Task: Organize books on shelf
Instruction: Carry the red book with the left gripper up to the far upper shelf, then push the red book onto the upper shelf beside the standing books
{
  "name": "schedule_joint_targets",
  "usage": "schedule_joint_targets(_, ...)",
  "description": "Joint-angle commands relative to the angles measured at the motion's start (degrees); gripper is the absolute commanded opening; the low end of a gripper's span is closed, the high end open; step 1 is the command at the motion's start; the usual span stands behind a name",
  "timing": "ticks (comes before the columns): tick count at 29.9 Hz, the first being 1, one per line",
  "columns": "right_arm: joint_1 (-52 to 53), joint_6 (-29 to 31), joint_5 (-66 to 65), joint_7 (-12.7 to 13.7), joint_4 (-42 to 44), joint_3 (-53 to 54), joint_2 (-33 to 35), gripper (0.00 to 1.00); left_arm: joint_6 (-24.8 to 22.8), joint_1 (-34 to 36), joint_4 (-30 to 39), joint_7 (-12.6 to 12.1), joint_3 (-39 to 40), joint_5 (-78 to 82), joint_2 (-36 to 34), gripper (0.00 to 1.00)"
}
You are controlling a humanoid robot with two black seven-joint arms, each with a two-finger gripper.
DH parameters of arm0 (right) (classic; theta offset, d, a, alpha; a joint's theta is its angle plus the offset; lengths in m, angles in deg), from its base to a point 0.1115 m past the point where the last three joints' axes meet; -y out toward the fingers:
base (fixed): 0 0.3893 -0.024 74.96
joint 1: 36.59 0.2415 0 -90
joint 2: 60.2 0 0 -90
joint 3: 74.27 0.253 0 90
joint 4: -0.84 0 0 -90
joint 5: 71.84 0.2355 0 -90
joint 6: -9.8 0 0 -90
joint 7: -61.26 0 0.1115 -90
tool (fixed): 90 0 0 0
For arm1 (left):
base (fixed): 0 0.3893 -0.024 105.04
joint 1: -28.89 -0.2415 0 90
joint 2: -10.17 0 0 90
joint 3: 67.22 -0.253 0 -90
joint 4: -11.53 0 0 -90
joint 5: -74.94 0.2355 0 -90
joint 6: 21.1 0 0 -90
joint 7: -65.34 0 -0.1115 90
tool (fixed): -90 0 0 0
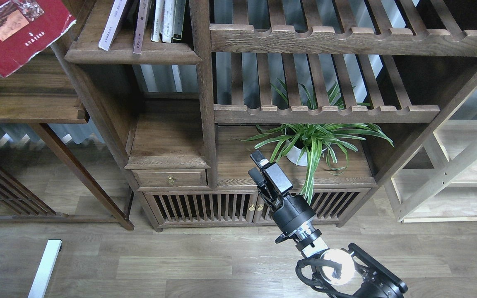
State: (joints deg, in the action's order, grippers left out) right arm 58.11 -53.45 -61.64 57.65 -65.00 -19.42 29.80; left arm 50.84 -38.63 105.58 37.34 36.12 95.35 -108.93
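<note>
one arm only shows in the head view: the right arm rises from the lower edge, its right gripper (258, 165) raised in front of the low cabinet (197, 203), grasping nothing; the fingers (257, 157) are seen end-on, so how far open they are i cannot tell for sure. behind it a potted spider plant (313, 140) stands on the cabinet top under the slatted racks (325, 114). farther back and to the upper left, the shelf (133, 51) carries a row of pale books (155, 20), some leaning. at the top left corner a red book (15, 33) with a photo cover hangs tilted, off the shelf; what holds it lies out of view. judged step: bringing the red book to the row. the next move calls for turning it upright and sliding it in beside the leaning books.
</note>
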Motion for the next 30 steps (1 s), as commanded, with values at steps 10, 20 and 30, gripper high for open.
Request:
schedule_joint_targets(10, 1.10, 0.67, 0.08, 0.00, 0.00, -0.01, 0.00, 1.00, 9.09, 6.15, -1.49, 0.00, -8.40, 0.16, -3.77, 0.02)
schedule_joint_targets(20, 1.28, 1.25, 0.00, 0.00, 0.00, 0.61, 0.00, 1.00, 12.52, 20.13, -8.61, 0.00, -19.13, 0.34, -5.18, 0.02)
schedule_joint_targets(30, 0.84, 1.25, 0.08, -0.08, 0.00, 1.22, 0.00, 1.00, 13.40, 31.47, -17.75, 0.00, -28.97, 0.34, -4.56, 0.02)
